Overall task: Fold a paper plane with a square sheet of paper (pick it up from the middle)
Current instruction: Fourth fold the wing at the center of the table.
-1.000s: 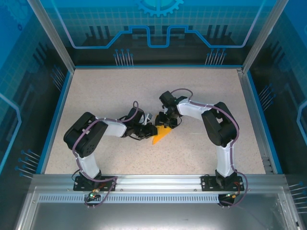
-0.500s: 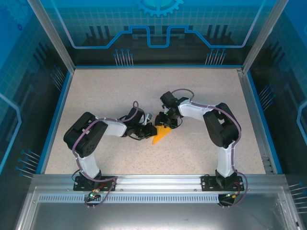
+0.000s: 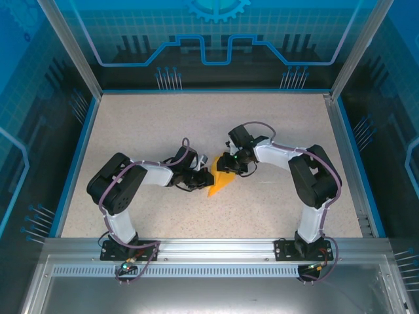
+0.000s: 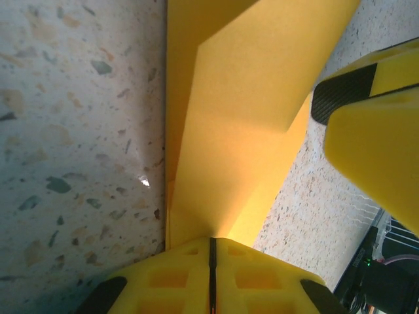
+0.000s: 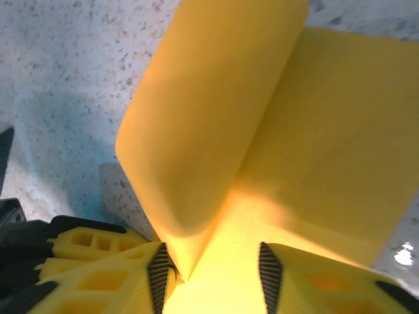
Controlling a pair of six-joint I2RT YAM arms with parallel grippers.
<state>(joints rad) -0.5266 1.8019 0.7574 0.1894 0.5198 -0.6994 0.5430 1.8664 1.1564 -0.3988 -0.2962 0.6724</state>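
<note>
The orange-yellow sheet of paper [image 3: 221, 185], folded into a pointed wedge, lies at the middle of the table between both arms. My left gripper [image 3: 205, 178] is shut on its left edge; in the left wrist view the yellow jaws [image 4: 211, 241] meet on the paper [image 4: 229, 131], which fans out ahead of them. My right gripper [image 3: 229, 165] is at the paper's far end. Its ribbed pads [image 5: 159, 275] stand apart, with a curled flap of the paper [image 5: 209, 111] rising between them. One right finger [image 4: 373, 124] shows beside the paper.
The speckled tabletop [image 3: 163, 124] stretches out on all sides, bounded by a blue rim [image 3: 78, 157] and clear enclosure walls. Both arm bases sit on the metal rail [image 3: 216, 248] at the near edge.
My right arm has swung its elbow outward to the right and its jaws have narrowed around the flap. The left gripper and the paper have stayed in place.
</note>
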